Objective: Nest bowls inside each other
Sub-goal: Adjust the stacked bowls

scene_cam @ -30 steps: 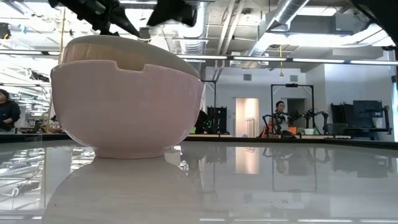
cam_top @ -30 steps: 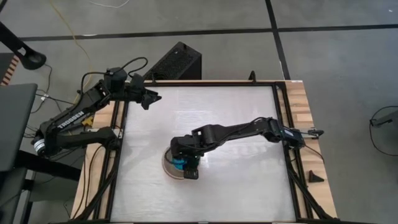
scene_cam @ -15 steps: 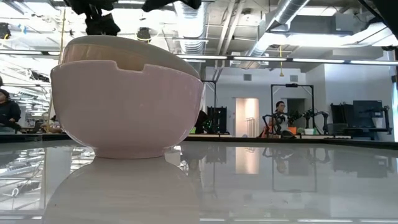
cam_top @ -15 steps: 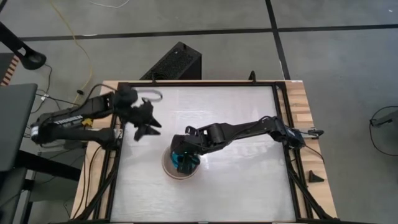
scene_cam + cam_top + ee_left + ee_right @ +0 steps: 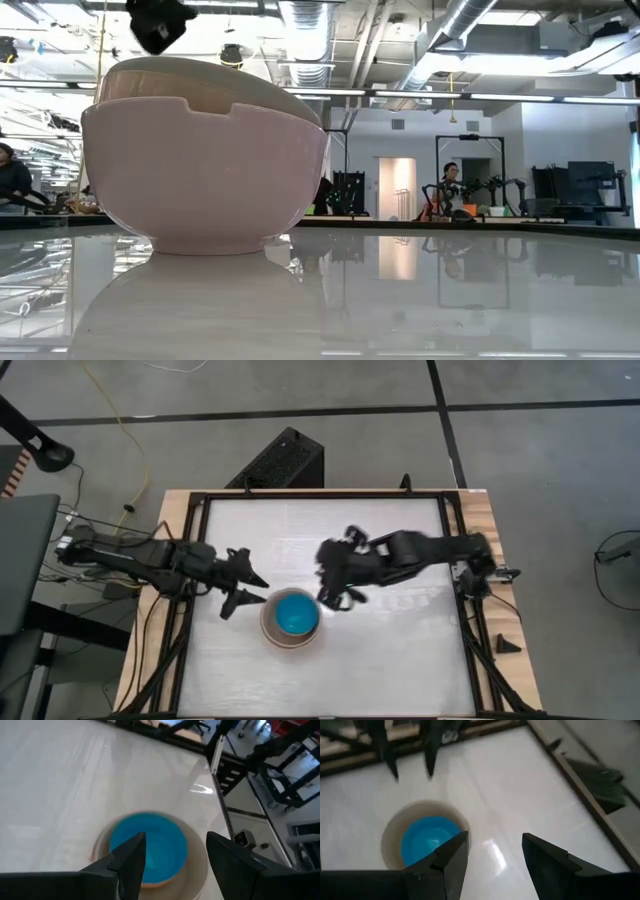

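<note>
The bowls stand nested in one stack (image 5: 290, 620) a little left of the table's middle, toward the near edge. From above the blue bowl (image 5: 296, 614) lies innermost inside a beige rim (image 5: 268, 622). In the low view the pink bowl (image 5: 200, 170) is outermost and rests by its foot on the table, with a cream bowl (image 5: 190, 78) sitting tilted in it. My left gripper (image 5: 244, 596) hovers open just left of the stack, pointing at it (image 5: 176, 839). My right gripper (image 5: 335, 585) hangs open above and to the far right of the stack (image 5: 495, 839). Neither touches a bowl.
Black frame rails (image 5: 195, 590) run along the table's edges. A black box (image 5: 285, 460) stands beyond the far edge, and a small black wedge (image 5: 507, 645) lies on the right wooden strip. The table's right half (image 5: 400, 650) is bare. People stand far off in the room (image 5: 450, 180).
My right gripper has risen off the stack and drawn back toward the table's far right, leaving the blue bowl lying in the stack. My left gripper has swung from the far left corner toward the near edge and now stands beside the stack's left side.
</note>
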